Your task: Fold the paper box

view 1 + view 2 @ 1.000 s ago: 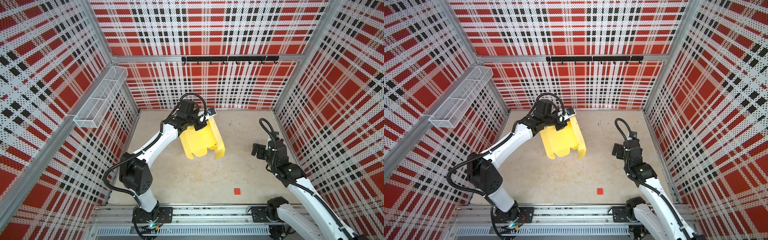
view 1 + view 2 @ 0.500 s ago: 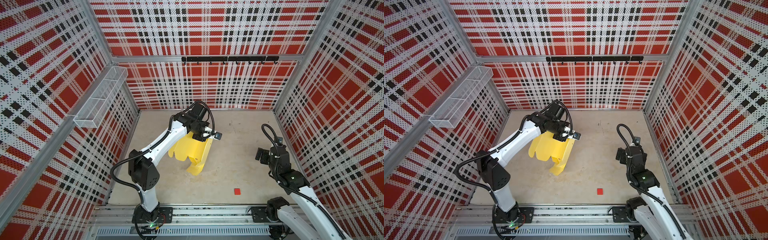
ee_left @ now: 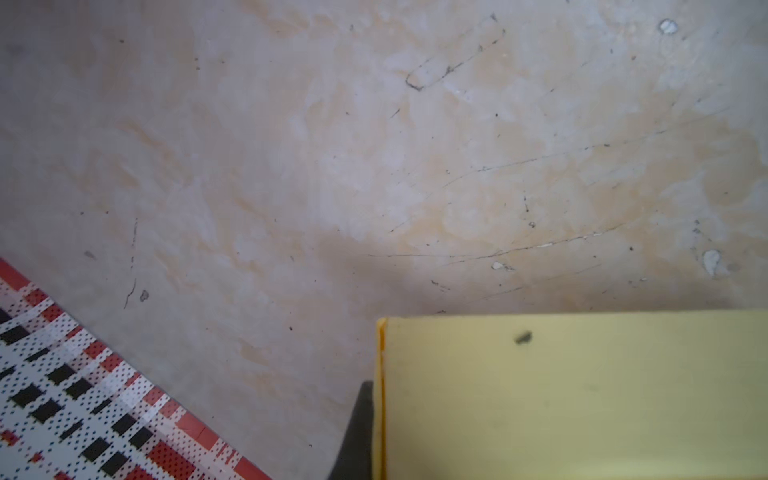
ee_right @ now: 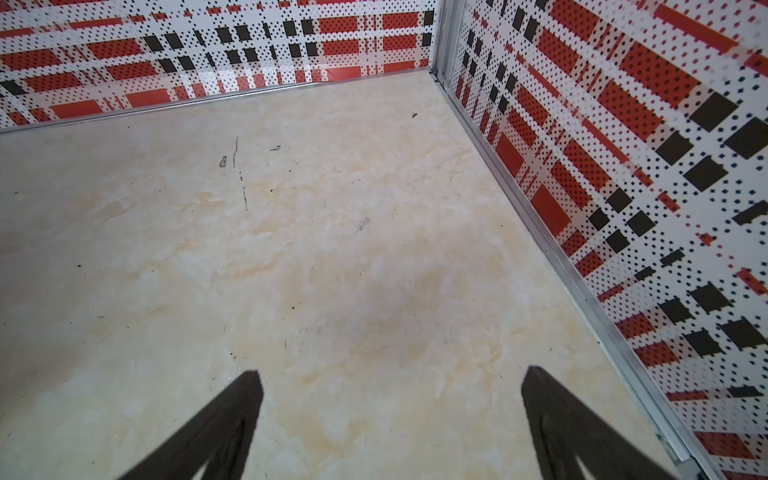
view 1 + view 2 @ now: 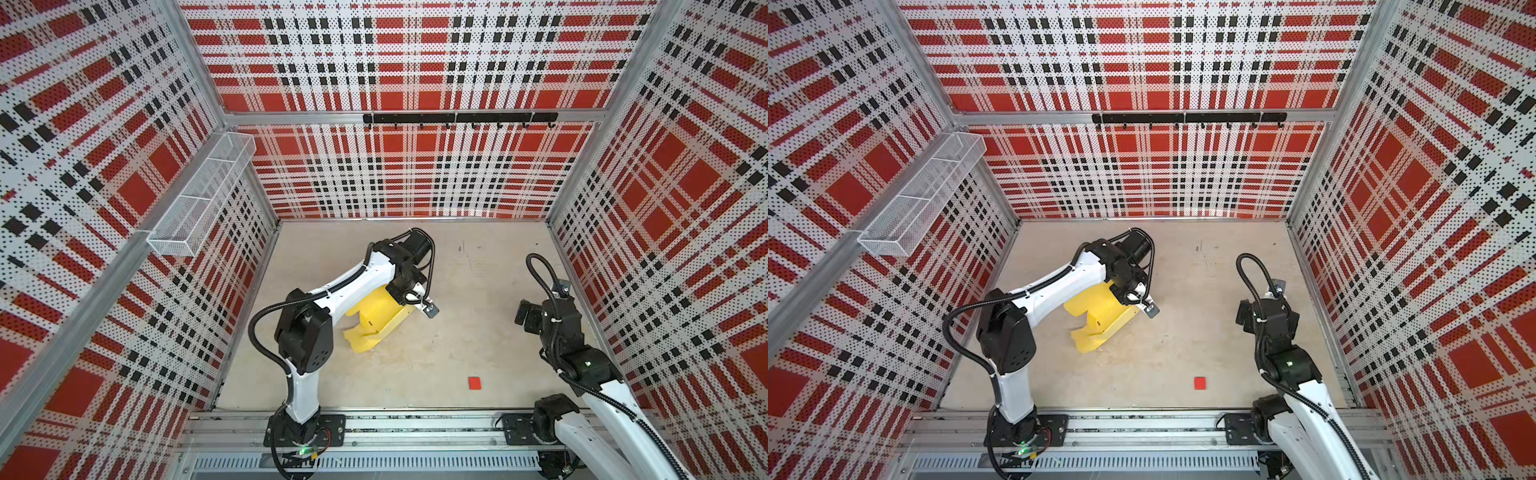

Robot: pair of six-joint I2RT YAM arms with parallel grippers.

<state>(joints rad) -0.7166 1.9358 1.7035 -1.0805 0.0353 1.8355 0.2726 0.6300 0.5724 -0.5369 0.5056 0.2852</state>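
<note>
Nearest the front rail, a small red square (image 5: 474,382) lay alone on the table (image 5: 415,365). Behind it and well to the right, the right gripper (image 4: 393,370) hung with its jaws spread wide and empty, drawn back from where it had been a second earlier. Farther in, left of centre, the left gripper (image 5: 407,305) stayed clenched on one edge of the paper box (image 5: 376,316). It had swung the box down from mid-air and turned it, so the half-folded yellow card now sloped with its low end at the table. That probably readied it for pressing the next flap.
</note>
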